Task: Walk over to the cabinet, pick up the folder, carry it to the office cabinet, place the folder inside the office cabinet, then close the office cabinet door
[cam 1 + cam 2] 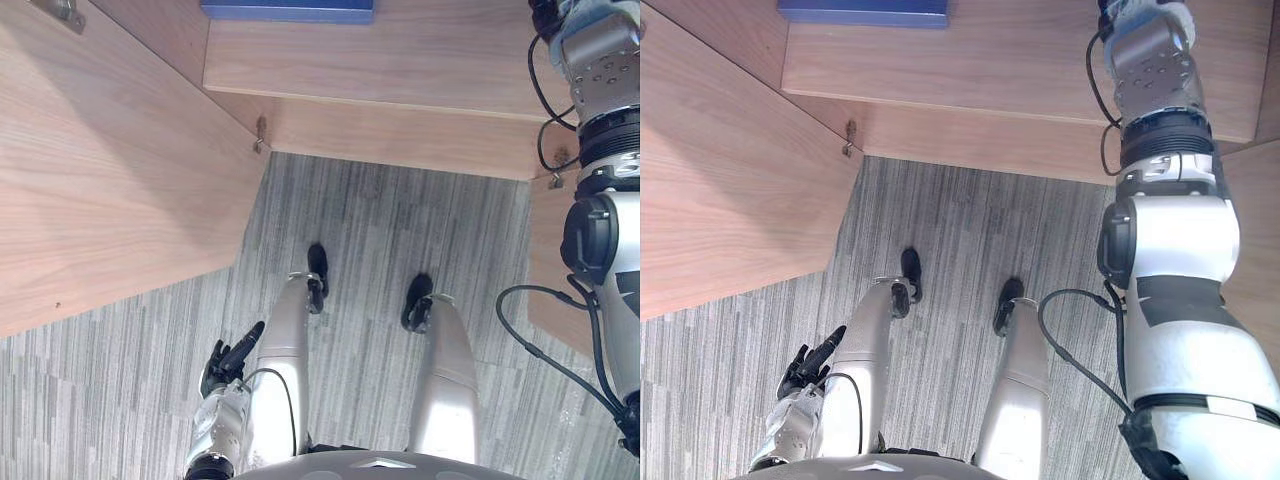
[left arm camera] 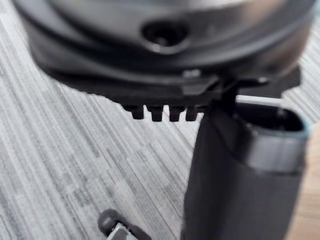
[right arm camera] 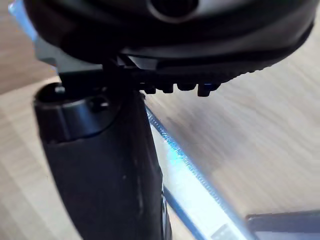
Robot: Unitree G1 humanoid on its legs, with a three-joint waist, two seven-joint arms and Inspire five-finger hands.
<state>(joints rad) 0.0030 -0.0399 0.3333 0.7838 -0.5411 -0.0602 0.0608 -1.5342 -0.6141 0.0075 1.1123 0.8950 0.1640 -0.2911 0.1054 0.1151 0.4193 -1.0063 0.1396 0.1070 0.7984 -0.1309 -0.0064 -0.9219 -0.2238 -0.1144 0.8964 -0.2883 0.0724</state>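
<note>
Right now a flat blue folder [image 1: 290, 9] lies on the light wooden shelf [image 1: 380, 60] inside the open cabinet, and neither hand touches it. Your right hand [image 3: 102, 150] is raised at the shelf's right end, with the pale, blue-edged side of your own folder between thumb and fingers. The left hand [image 1: 228, 362] hangs low above the grey striped carpet [image 1: 380, 220], fingers loosely spread. You have the light wood-grain cabinet door [image 1: 100, 190] swung open on the left, with its small metal hinge [image 1: 261, 136] near the shelf's corner.
</note>
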